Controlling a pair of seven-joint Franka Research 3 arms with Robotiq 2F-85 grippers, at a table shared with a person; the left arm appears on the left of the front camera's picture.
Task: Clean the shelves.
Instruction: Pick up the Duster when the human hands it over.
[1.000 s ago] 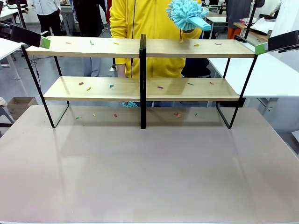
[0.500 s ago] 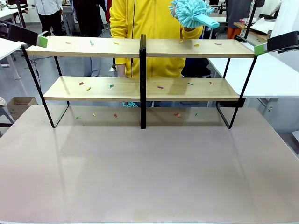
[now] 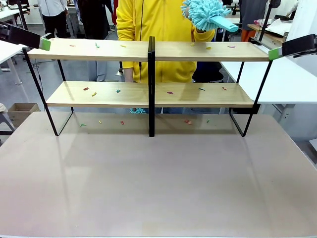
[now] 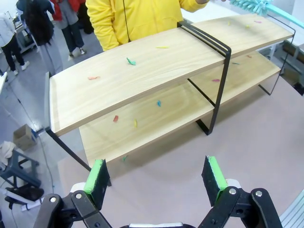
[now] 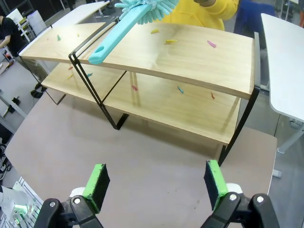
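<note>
- Left wrist: my left gripper (image 4: 156, 175) hangs released and empty over the table (image 4: 266, 142), just off one end of the shelves (image 4: 142, 71).
- Right wrist: my right gripper (image 5: 155, 180) is released, empty, off the other end; a turquoise duster (image 5: 118, 33) hovers over the top board.
- Front: the shelves stand across the table's far part, coloured scraps (image 3: 86, 89) on both boards; a person (image 3: 148, 20) behind holds the duster.

the left gripper (image 4: 156, 175) and the right gripper (image 5: 155, 179) are held raised, jaws spread wide, with nothing gripped.
</note>
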